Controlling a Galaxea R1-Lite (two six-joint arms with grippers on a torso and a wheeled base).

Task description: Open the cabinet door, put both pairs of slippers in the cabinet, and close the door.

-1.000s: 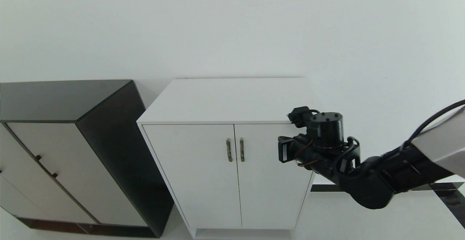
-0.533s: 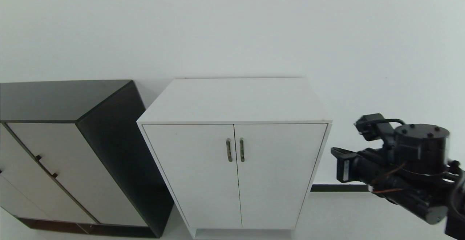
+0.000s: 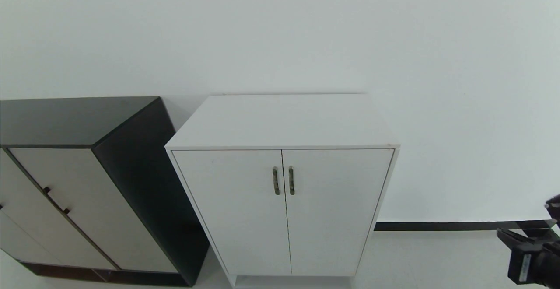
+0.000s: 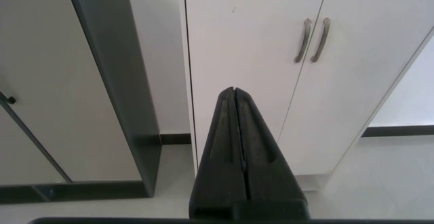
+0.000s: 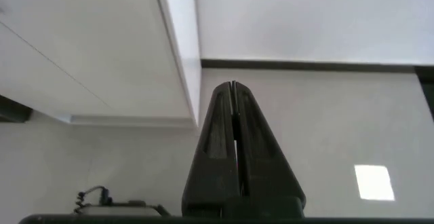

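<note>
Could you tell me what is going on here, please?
Nothing is being handled right now. The white cabinet has both doors shut, handles untouched. The left end effector is shut and empty, held in front of the cabinet. The right end effector, also shut and empty, is low, off to the cabinet's right.

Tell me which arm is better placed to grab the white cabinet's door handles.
Left, probably. The left gripper, shut, faces the white cabinet, doors closed, with both handles in its view. The right gripper, also shut, faces the floor beside the cabinet.
</note>
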